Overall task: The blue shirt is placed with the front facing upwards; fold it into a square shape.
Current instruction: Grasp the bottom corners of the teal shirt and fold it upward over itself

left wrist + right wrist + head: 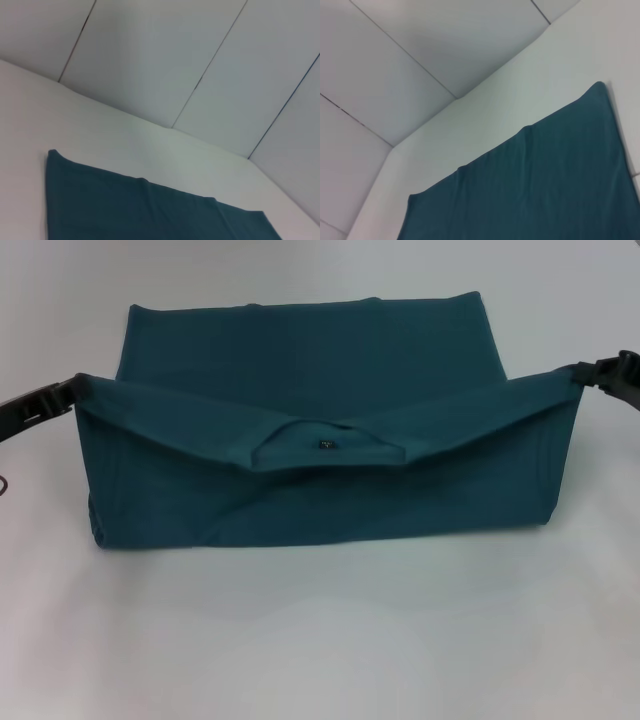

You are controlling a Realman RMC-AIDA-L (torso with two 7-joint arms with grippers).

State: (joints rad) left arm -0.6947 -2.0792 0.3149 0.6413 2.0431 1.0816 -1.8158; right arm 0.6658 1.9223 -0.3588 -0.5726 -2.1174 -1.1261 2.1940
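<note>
The blue shirt lies across the middle of the white table, its plain teal side up. Its near part is lifted and hangs as a wide band, with the ribbed collar and small dark label at the middle of the raised edge. My left gripper is shut on the raised left corner. My right gripper is shut on the raised right corner. Both wrist views show flat teal cloth on the table, with no fingers in sight.
Pale wall panels rise behind the table's far edge. Bare white tabletop lies in front of the shirt and to both sides.
</note>
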